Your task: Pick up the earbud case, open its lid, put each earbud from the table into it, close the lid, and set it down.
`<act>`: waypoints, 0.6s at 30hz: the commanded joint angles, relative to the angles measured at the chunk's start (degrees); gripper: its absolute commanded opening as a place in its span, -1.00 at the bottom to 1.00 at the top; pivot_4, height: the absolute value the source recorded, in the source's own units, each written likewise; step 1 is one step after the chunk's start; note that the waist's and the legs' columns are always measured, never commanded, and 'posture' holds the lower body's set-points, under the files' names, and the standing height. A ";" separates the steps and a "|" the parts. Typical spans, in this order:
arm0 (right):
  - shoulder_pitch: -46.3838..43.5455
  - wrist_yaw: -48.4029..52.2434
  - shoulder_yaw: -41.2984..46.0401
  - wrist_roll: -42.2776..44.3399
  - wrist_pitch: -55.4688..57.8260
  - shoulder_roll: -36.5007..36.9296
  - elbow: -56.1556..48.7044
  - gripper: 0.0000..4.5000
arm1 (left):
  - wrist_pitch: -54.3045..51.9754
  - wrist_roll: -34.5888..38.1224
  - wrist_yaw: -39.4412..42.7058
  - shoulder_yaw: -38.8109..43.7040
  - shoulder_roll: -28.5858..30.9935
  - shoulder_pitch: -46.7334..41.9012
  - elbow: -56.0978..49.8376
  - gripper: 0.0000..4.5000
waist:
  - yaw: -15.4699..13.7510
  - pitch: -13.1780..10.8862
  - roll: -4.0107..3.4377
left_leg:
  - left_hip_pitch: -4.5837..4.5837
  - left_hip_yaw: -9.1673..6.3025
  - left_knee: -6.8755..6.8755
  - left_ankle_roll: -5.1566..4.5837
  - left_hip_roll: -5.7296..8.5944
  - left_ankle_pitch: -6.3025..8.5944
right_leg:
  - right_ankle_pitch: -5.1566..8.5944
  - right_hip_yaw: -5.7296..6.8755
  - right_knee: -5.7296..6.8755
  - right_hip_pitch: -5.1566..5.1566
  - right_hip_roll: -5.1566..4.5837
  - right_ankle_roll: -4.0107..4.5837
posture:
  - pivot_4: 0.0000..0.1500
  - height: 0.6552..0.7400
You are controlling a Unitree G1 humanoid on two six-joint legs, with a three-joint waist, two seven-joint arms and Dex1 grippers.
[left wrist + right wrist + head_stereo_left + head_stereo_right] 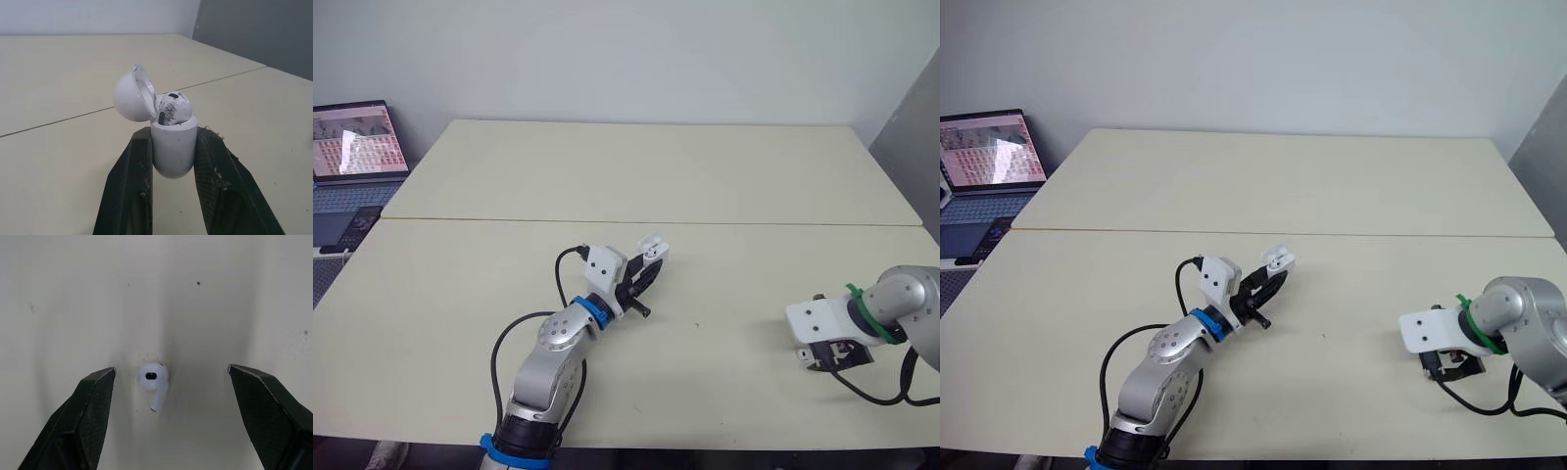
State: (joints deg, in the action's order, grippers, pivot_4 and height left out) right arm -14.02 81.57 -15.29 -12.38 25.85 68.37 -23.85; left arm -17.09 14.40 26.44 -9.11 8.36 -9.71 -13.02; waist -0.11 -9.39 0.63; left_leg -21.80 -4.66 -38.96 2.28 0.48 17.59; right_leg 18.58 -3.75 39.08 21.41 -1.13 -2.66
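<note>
Table (705, 176): L hand (644, 277) clamps open-lidded earbud case (173, 147); R hand (171, 368) spread wide over loose earbud (152, 377).

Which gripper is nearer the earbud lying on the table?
Right. The right gripper hangs open directly over the earbud; the left gripper holds the earbud case well away across the table.

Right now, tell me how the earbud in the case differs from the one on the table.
The seated earbud sits in the open case, clamped off the table by the left gripper. The loose earbud lies on the table inside the open right gripper, untouched. The loose earbud shows its stem; the seated earbud's is hidden in the case. Both are white with a dark oval mark.
</note>
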 commanded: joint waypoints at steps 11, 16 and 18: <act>-1.33 -0.48 -1.60 -0.92 10.15 0.83 -5.21 0.63 | 0.53 0.71 0.05 0.00 -0.09 -0.38 -2.51 -0.65 | 0.09 0.00 0.00 | 0.02 0.00 0.00 -0.01 0.00 0.01 | 0.00 0.06 0.00 0.01 0.01 0.00 | 1.00 1.00; -1.86 -0.41 -2.57 -0.71 10.88 0.79 -4.62 -0.02 | 0.58 0.66 0.05 -0.07 -0.09 -0.37 -2.51 -0.65 | 0.09 0.00 0.00 | 0.01 0.00 0.00 -0.14 0.00 0.08 | 0.00 0.07 0.00 0.01 0.01 0.00 | 1.00 1.00; -1.69 -0.77 -2.86 -0.86 10.74 0.74 -4.35 -0.36 | 0.62 0.67 0.25 -0.13 0.07 -0.28 -2.60 -0.65 | 0.10 0.00 0.00 | 0.01 0.00 0.00 -0.15 0.00 0.08 | 0.00 0.07 0.00 0.01 0.01 0.00 | 1.00 1.00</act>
State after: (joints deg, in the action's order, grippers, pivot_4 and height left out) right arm -15.01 81.03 -18.26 -12.91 36.65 68.54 -27.64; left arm -17.10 14.50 26.50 -9.12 8.61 -9.71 -13.02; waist -0.01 -9.39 0.63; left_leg -21.79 -4.66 -38.95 2.13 0.48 17.67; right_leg 18.58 -3.67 39.09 21.42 -1.12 -2.66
